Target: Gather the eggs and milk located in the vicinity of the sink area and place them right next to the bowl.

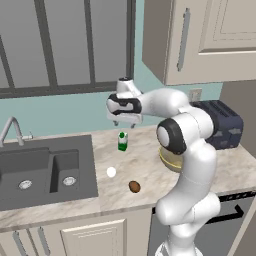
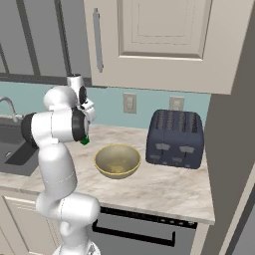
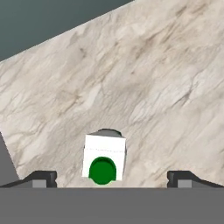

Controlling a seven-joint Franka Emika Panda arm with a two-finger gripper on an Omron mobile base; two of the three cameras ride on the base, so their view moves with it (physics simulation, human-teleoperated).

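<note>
The milk carton (image 1: 122,141), green below and white above with a green cap, stands upright on the marble counter (image 1: 150,165) right of the sink (image 1: 40,170). My gripper (image 1: 125,121) hangs open a little above it. In the hand view the carton's top (image 3: 104,157) lies between my wide-apart fingertips (image 3: 41,177), untouched. The white egg (image 1: 111,172) and the brown egg (image 1: 134,186) lie nearer the counter's front edge. The olive bowl (image 2: 117,160) sits to the right, partly hidden by my arm in the left base view.
A dark toaster (image 2: 175,132) stands right of the bowl against the wall. The chrome faucet (image 1: 12,130) curves over the sink at the far left. Wall cabinets (image 1: 200,40) hang above the counter's right part.
</note>
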